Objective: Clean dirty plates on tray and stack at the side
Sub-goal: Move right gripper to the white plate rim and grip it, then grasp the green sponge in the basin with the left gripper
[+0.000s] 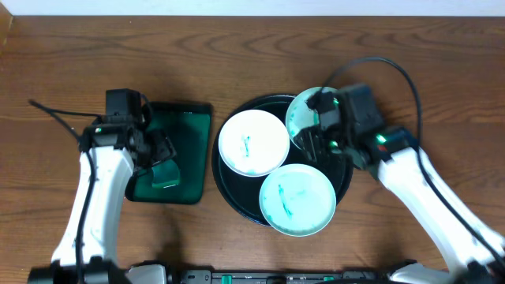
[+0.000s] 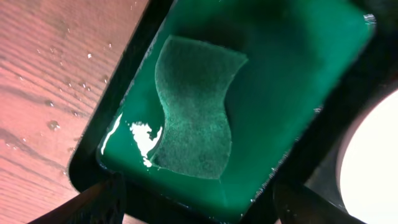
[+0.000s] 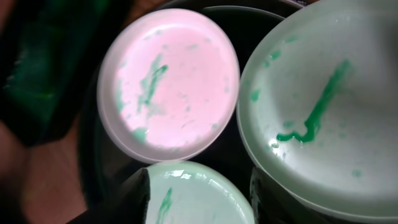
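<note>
**Overhead: right arm above the plates, left arm over the sponge**

All three plates sit on the black tray (image 1: 225, 188) and none is stacked at the side, so you're at the start, on the pickup for the first wash. The right gripper (image 1: 318, 132) is in the air above the plates, clear of the near rim of the rear plate (image 1: 302, 106), which rests on the tray. Its jaws stand narrower than the left's, but they have not bitten on the rim. The left gripper (image 2: 202, 202) hovers with its jaws wide apart over the green sponge (image 2: 193, 106), which lies flat in the green tray (image 2: 298, 74); it holds nothing.

Next, I'd judge, you need a firm pinch on that rim and a lift, while the left arm drops straight down for the sponge.

Mind the edges — the rear plate's rim lies close to the left plate (image 1: 252, 142) and the front plate (image 1: 297, 199), so lift before you swing. One end of the sponge lies near the green tray's wall. The table (image 1: 442, 87) shows open wood to the right of the black tray, which is room for the stack.
</note>
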Controlling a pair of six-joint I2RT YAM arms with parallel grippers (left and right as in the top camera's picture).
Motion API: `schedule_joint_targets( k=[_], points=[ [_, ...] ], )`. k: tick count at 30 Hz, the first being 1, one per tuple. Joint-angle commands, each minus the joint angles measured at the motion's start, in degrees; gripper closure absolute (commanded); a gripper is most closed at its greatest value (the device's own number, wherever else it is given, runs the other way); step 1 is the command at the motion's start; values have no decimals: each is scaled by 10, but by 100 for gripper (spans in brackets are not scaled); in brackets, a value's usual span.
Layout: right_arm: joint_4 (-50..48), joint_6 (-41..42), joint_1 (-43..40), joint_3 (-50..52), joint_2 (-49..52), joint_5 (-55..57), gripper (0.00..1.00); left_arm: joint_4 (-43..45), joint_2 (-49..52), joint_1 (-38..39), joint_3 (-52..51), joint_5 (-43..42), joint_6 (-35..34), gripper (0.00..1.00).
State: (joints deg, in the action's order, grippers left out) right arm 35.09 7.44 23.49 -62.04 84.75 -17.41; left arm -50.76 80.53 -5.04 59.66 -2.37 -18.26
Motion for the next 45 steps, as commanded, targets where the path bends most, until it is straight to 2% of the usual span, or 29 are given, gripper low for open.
schedule_joint_targets(
  k=[1,4,10,14,18,22,25,30,36,37,38,41,44,45],
  points=[
    [4,-11,2,-53,83,-6,55,0,12,1,2,18,-24,24],
    [10,-6,2,-93,157,-24,59,3,10,1,2,20,-24,24],
    [10,74,6,-125,260,-90,65,3,11,1,2,20,-22,23],
    [14,115,24,-125,287,-81,66,3,11,1,2,20,-22,23],
    [18,167,48,-125,303,-19,69,4,11,1,2,20,-22,23],
    [15,212,54,-126,303,41,83,6,11,1,1,21,-22,23],
    [13,229,43,-130,303,68,99,15,12,1,-2,20,-22,23],
    [11,233,31,-130,303,69,99,45,27,1,-22,20,-22,23],
    [11,231,36,-130,303,70,99,85,94,1,-48,16,-22,24],
    [11,231,37,-130,303,71,99,92,115,1,-48,11,-22,31],
    [11,231,37,-130,303,71,99,97,128,1,-48,4,-22,44],
    [11,231,37,-130,303,73,99,112,163,1,-48,-20,-22,67],
    [11,231,38,-130,303,73,99,121,182,1,-48,-21,-22,89],
    [11,231,38,-130,303,73,99,123,183,1,-48,-21,-22,92]
  ],
)
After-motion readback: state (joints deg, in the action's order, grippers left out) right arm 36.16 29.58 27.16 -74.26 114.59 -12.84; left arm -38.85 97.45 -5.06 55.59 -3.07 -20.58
